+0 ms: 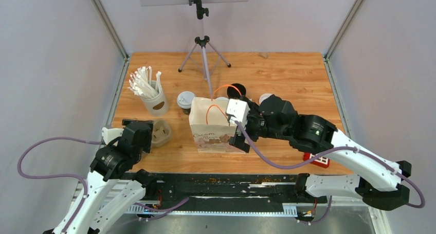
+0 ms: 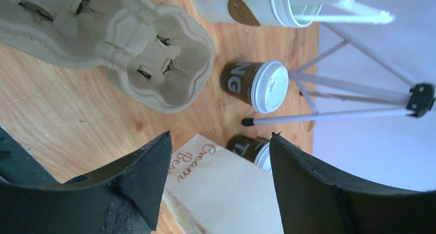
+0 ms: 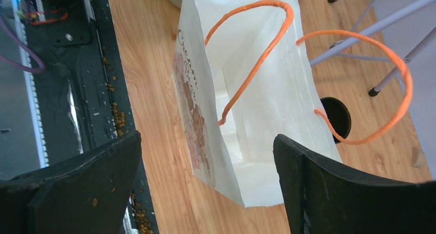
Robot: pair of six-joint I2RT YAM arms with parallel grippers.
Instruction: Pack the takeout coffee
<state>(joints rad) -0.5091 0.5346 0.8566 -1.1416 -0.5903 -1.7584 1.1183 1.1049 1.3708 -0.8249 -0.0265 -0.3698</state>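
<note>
Takeout coffee: one black cup with a white lid (image 1: 185, 100) (image 2: 257, 85) stands left of a white paper bag (image 1: 213, 128) (image 3: 257, 115). A second lidded cup (image 2: 252, 147) shows partly behind the bag. An open, lidless black cup (image 1: 236, 91) (image 3: 337, 118) stands behind the bag, and a white lid (image 1: 265, 97) shows further right. My right gripper (image 1: 241, 137) (image 3: 206, 137) is open at the bag's right side, holding nothing. My left gripper (image 1: 148, 136) (image 2: 221, 135) is open beside the carrier tray and faces the bag and cups, empty.
A brown pulp carrier tray (image 1: 160, 132) (image 2: 128, 43) lies left of the bag. A white cup of straws (image 1: 149, 95) (image 2: 247, 5) stands at the back left. A tripod (image 1: 204, 54) stands behind the bag. A red object (image 1: 316, 159) lies under the right arm.
</note>
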